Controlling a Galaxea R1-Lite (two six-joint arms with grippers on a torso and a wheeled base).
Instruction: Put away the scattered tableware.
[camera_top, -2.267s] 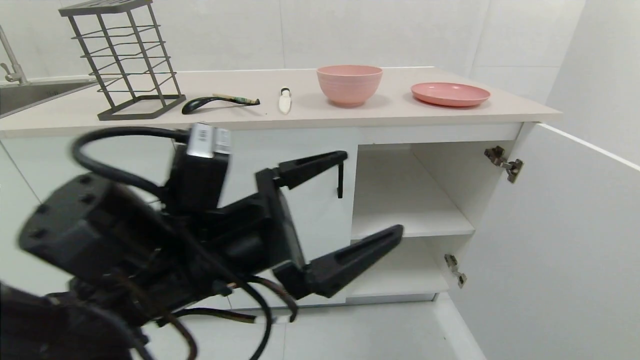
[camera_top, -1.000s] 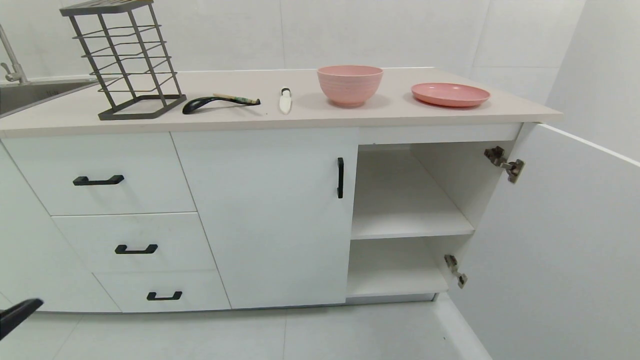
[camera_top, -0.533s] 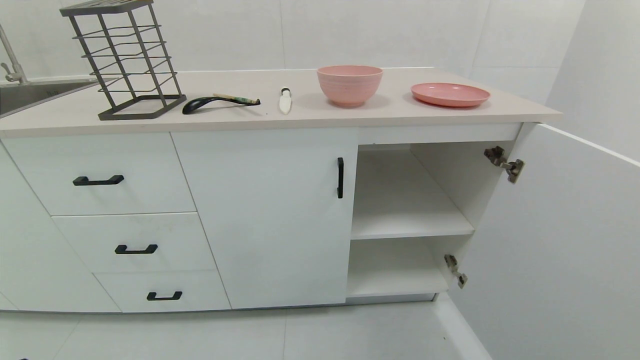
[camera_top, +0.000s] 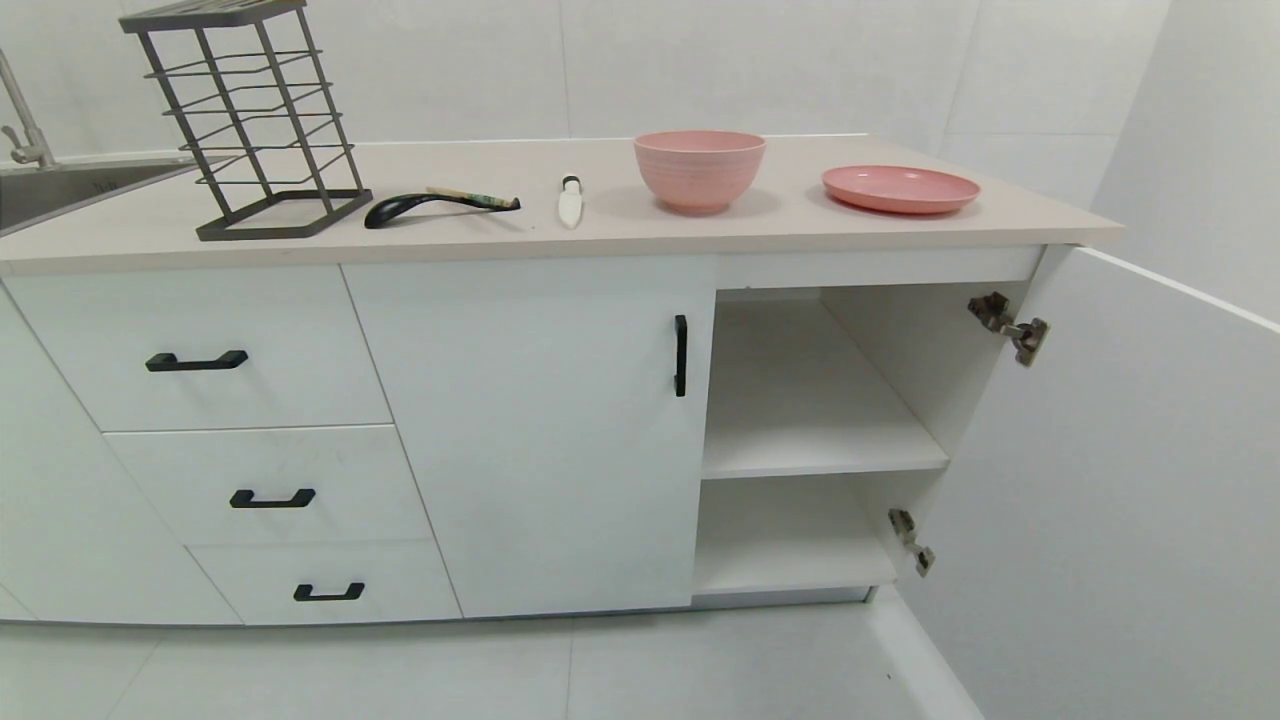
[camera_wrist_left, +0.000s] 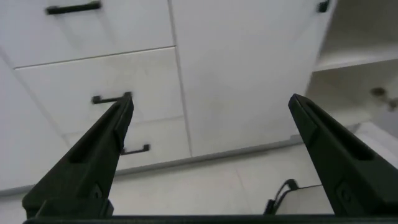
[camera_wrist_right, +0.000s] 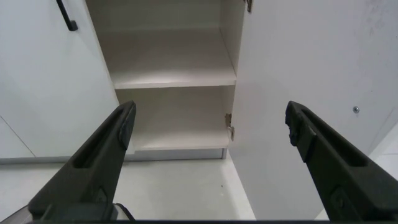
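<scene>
pink bowl (camera_top: 699, 168), pink plate (camera_top: 900, 187) on countertop (camera_top: 480, 160), cabinet door (camera_top: 1100, 480) open

The left gripper (camera_wrist_left: 211, 99) has lowered leftward, away from the cabinet door (camera_top: 530, 430).

The sink (camera_top: 70, 185) and its tap (camera_top: 30, 152) are cut off at the head view's left edge; the open cupboard door (camera_top: 1130, 480) runs past the right and bottom edges. The small white item (camera_top: 569, 203) beside the black spoon (camera_top: 385, 212) is too small to identify, as is the thin stick (camera_top: 455, 193) behind the spoon's handle.
</scene>
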